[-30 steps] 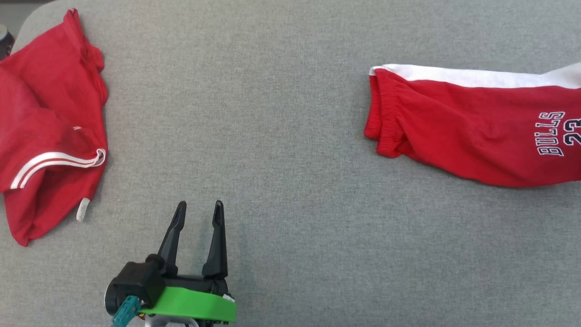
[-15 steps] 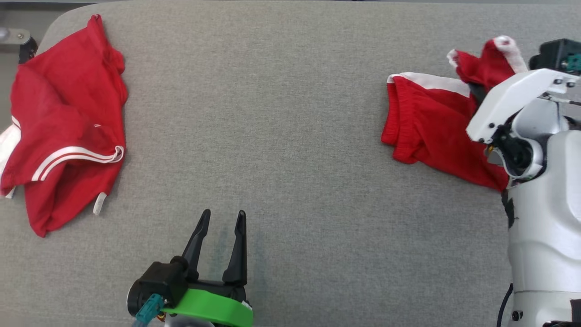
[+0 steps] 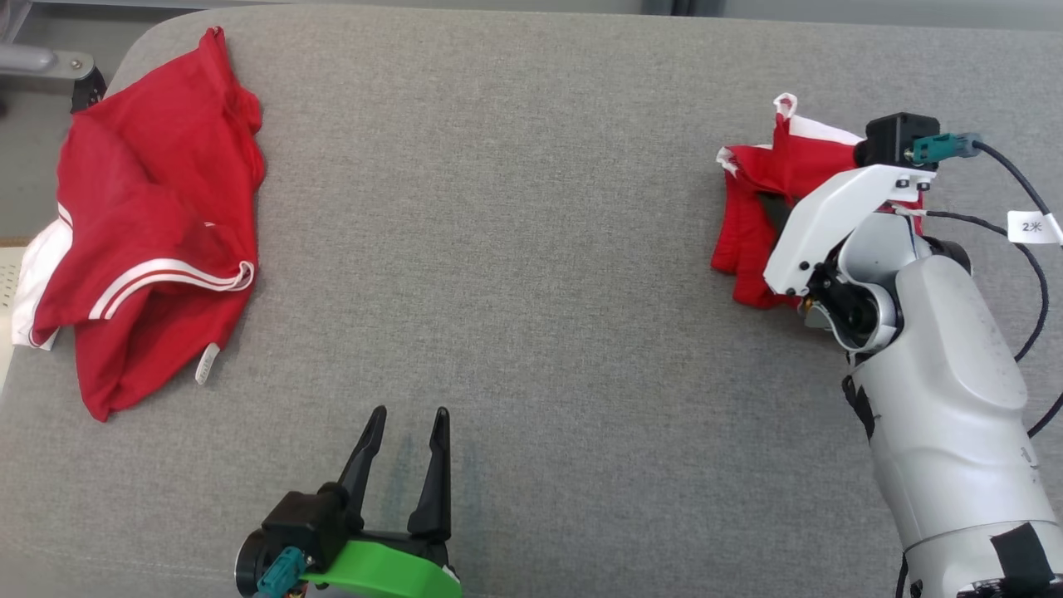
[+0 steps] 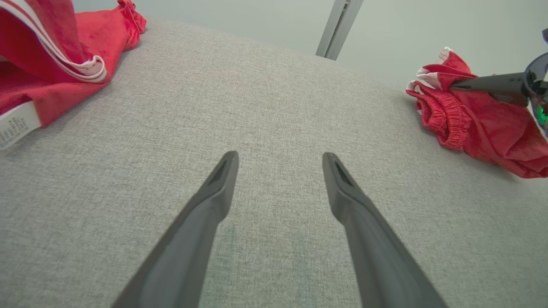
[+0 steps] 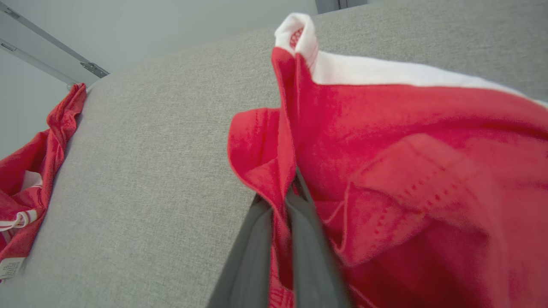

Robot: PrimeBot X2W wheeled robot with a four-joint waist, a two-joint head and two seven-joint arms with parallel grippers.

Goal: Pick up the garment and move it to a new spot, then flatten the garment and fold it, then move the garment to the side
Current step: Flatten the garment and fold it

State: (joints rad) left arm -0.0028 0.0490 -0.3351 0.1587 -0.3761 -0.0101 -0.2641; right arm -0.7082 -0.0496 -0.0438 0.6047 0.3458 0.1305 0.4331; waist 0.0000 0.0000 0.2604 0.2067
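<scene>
The garment [image 3: 747,218] is a pair of red shorts with a white side stripe, bunched up at the right of the grey cushioned surface [image 3: 515,249]. My right gripper [image 5: 284,197] is shut on a fold of the garment [image 5: 385,171] and holds its edge raised, with the rest drooping onto the surface. The left wrist view shows that dark finger pinching the garment [image 4: 483,124] from the right. My left gripper [image 3: 407,415] rests open near the front edge, nothing between its fingers [image 4: 222,179], far from the garment.
A second red garment [image 3: 149,232] with white stripes and a label lies crumpled at the left end of the surface, partly over its edge. A black cable [image 3: 1034,249] hangs by my right arm. Bare grey fabric lies between the two garments.
The head camera has shifted. My right arm has come into view, and the garment, flat a second ago, is now bunched and lifted in its grip. The left gripper stays open.
</scene>
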